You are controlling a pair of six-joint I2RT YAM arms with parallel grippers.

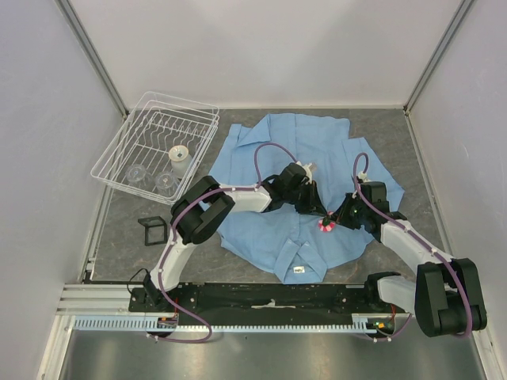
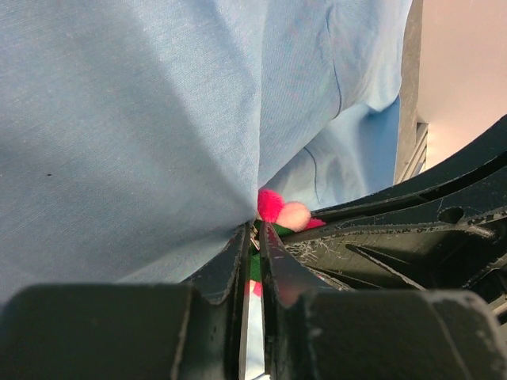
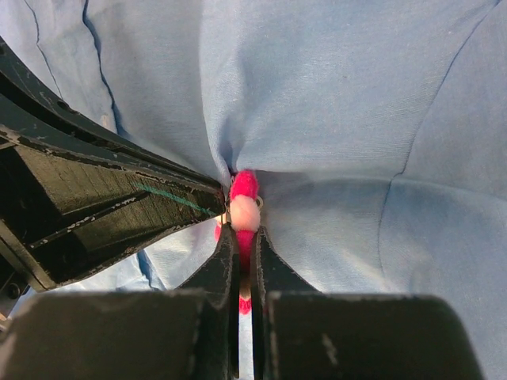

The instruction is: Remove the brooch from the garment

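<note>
One brooch, pink-red and pale petals round a green centre, was found on the right half of the garment, toward its near end, with the blue cloth puckered around it. The right gripper had its fingers drawn together to a thin slit on the brooch, with pink showing between them. The left gripper met it from the left, just beside the brooch. Its fingers were likewise nearly together, and the shirt fabric was gathered into a tight fold at their tips. A sliver of green and red showed in the slit, part of the brooch.

The garment lay spread across the middle of the table, its collar and white label at the near edge. The surface was a mottled grey. A white wire dish rack stood at the far left, clear of the shirt, holding a white cup and two clear glasses. A small black frame-like item lay on the near side of the rack, left of the shirt. Plain white walls enclosed the table on three sides. A black rail ran along the near edge and carried both arm bases.
</note>
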